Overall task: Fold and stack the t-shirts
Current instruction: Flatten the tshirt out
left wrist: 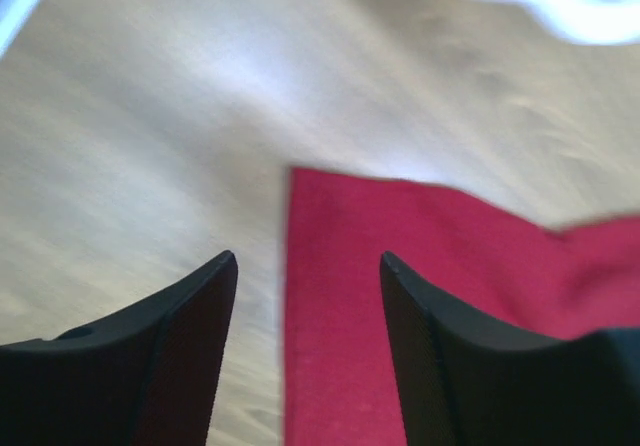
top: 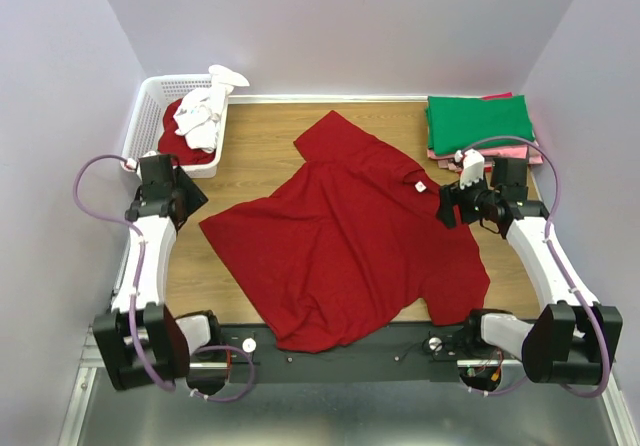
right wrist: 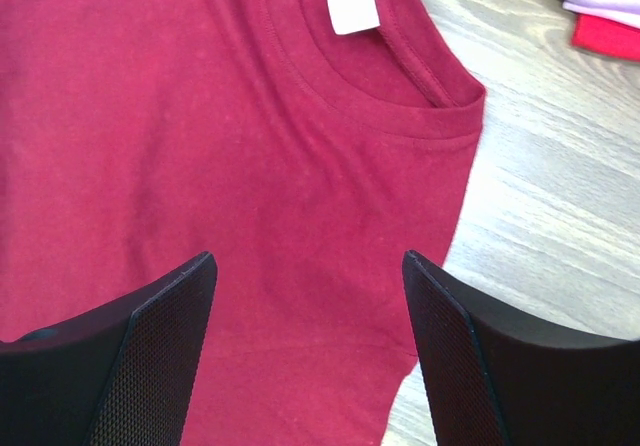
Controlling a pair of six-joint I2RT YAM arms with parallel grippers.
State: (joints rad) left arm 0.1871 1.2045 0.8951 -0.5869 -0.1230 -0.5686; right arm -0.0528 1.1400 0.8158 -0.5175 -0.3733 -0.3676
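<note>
Since the dark red t-shirt (top: 340,246) is spread flat and in a single layer across the middle of the wooden table (top: 260,156), it is judged to be laid out for a first fold rather than finished. Its hem is set nearest, reaching the near edge toward the near left corner, and one sleeve is turned to the near right.

The left gripper (left wrist: 307,258) is held low over the hem's left corner, its jaws parted with only the cloth edge and bare wood beneath them; nothing is grasped. The right gripper (right wrist: 309,256) is likewise spread wide and empty, poised above the shoulder just beside the collar (right wrist: 330,91), where the white neck label (right wrist: 352,6) is seen. The two are placed at opposite ends of the garment, presumably so that both ends can be taken at once.

The shirt's long axis is laid diagonally, from the hem at near left to the collar at far right. The neck is pointed toward the right edge and the other sleeve toward the far edge.

In the far right corner, folded shirts are stacked with a green t-shirt (top: 478,121) on top and a pink t-shirt (top: 528,151) below, which is taken as the destination. In the far left corner a white lattice basket (top: 150,96) is kept, with a white garment (top: 205,116) and a red garment (top: 172,144) inside.
</note>
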